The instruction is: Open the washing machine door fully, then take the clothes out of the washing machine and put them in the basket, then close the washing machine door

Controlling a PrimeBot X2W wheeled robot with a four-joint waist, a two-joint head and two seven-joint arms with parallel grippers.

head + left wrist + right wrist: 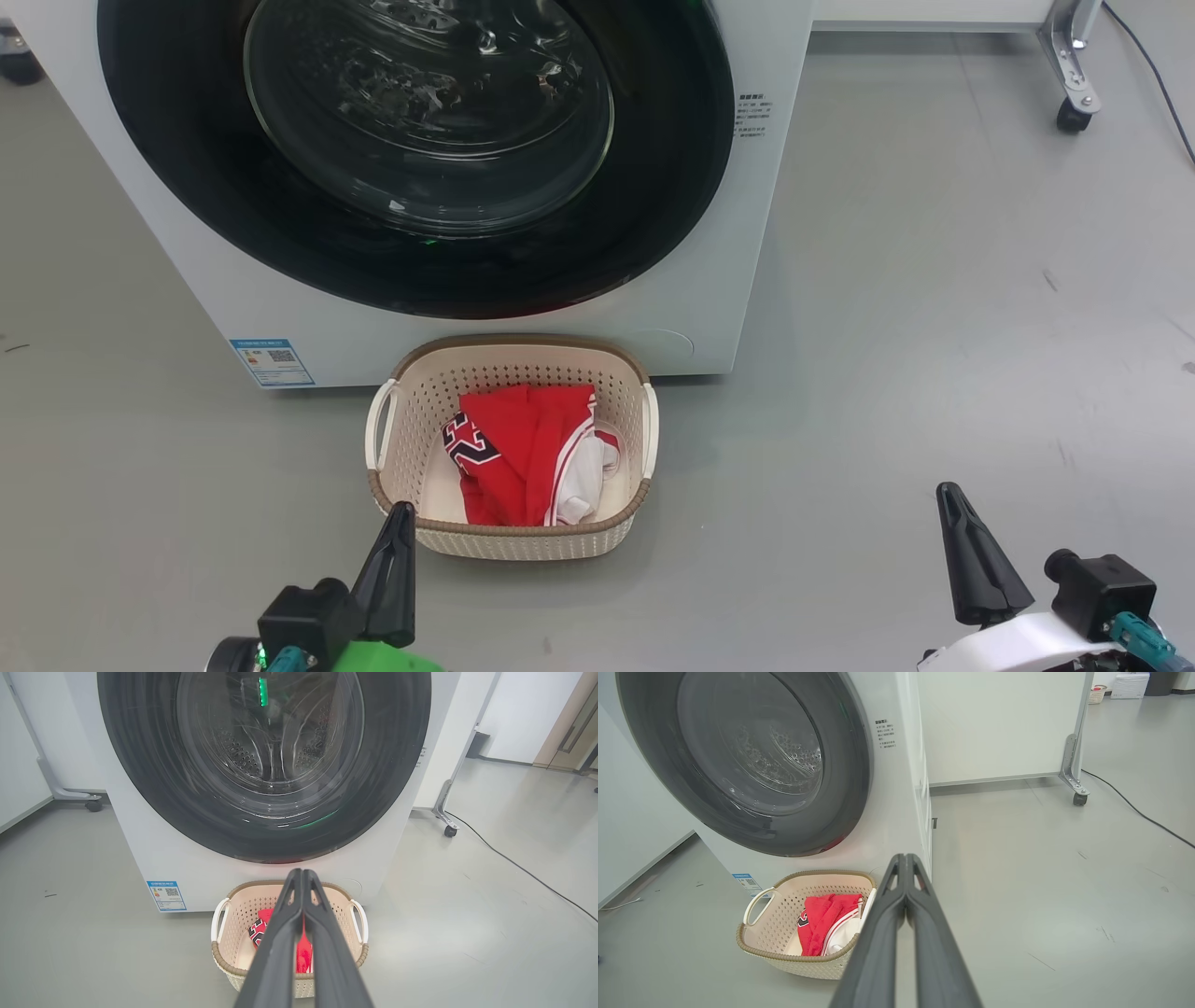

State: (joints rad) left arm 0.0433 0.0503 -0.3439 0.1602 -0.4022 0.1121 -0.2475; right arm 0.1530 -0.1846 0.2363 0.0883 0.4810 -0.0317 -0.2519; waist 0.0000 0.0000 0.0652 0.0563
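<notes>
Currently basket's handle-to-handle axis runs parallel to washer front.

Left gripper low on the left, shut tight. Two long dark fingers pressed flat together, tips touching. Pointing up and leaning a little to the right. Black block and green wrist just behind it.

Right gripper low on the right, shut tight too. Same dark fingers, side by side, no gap at the tips. Leaning a little to the left. White wrist behind it. Both empty, well apart.
</notes>
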